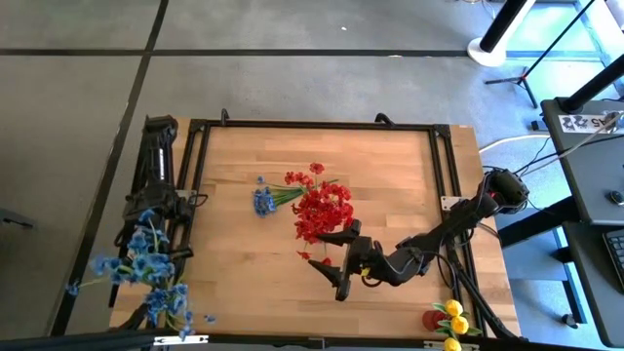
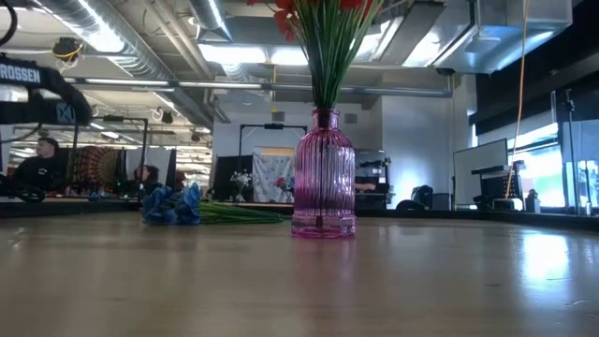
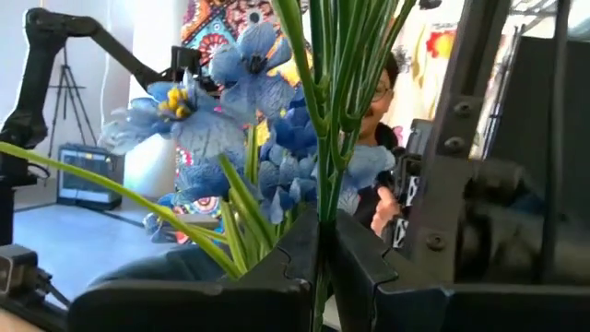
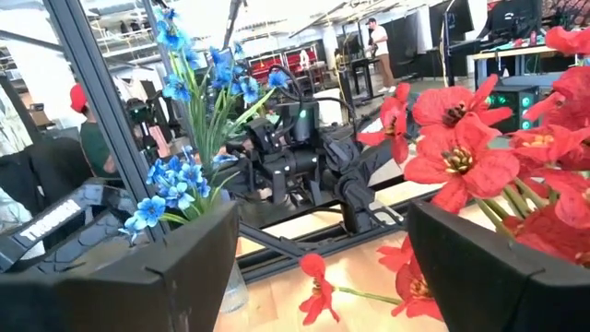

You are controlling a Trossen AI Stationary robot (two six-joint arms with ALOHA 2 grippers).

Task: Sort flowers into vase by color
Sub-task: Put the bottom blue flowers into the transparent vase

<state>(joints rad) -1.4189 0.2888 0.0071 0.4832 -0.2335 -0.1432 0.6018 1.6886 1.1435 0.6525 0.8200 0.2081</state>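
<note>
- Red flowers (image 1: 324,209) stand bunched in a pink ribbed glass vase (image 2: 324,178) near the middle of the wooden table (image 1: 390,185); we see the stems rising upright from its neck in the low view.
- A few red blooms hang out from the bunch in the vase, on the right gripper's side.
- One blue sprig (image 1: 265,197) lies flat on the table, beside the vase and apart from it.
- A blue bunch (image 1: 146,268) sits at the table's left edge, where the left arm is; we note the left gripper (image 3: 321,263) clamped on its green stems.
- Right gripper (image 1: 343,261) hangs just beside the red bunch, jaws spread wide, holding nothing.
- Yellow flowers (image 1: 453,320) show at the near right corner.
</note>
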